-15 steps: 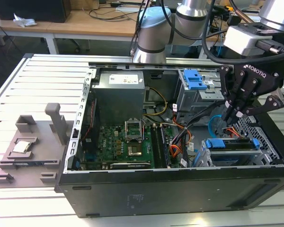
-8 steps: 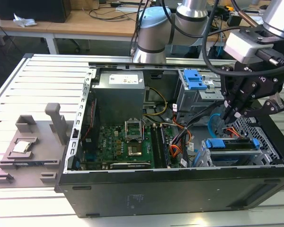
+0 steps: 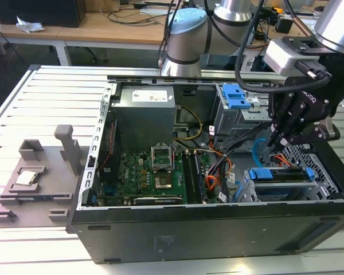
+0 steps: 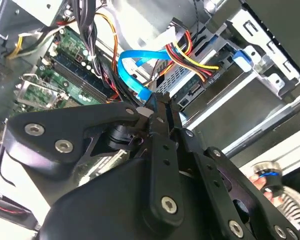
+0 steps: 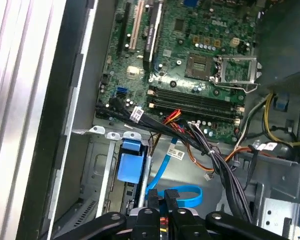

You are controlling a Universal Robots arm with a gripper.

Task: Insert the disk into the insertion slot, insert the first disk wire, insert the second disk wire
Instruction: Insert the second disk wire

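The disk [image 3: 281, 175], in its blue carrier, lies inside the insertion slot [image 3: 324, 172], the low perforated cage at the case's front on the exterior view's right. My gripper [image 3: 273, 150] hangs just over the disk's inner end, shut on the plug of a blue disk wire [image 4: 135, 57]. In the second wrist view the fingertips [image 4: 157, 100] pinch that blue plug close to the disk's connector edge [image 4: 195, 90]. A black plug with red, yellow and black leads [image 4: 210, 76] sits against that same edge. In the first wrist view the gripper [image 5: 162, 197] is beside the blue carrier [image 5: 130, 160] and the blue wire's loop [image 5: 182, 192].
A taller grey cage with a blue latch [image 3: 238, 97] stands behind the gripper. The motherboard [image 3: 155, 172], the power supply [image 3: 143, 112] and bundles of black cables [image 5: 215, 155] crowd the case. A grey fixture [image 3: 40, 172] sits on the slatted table at the exterior view's left.
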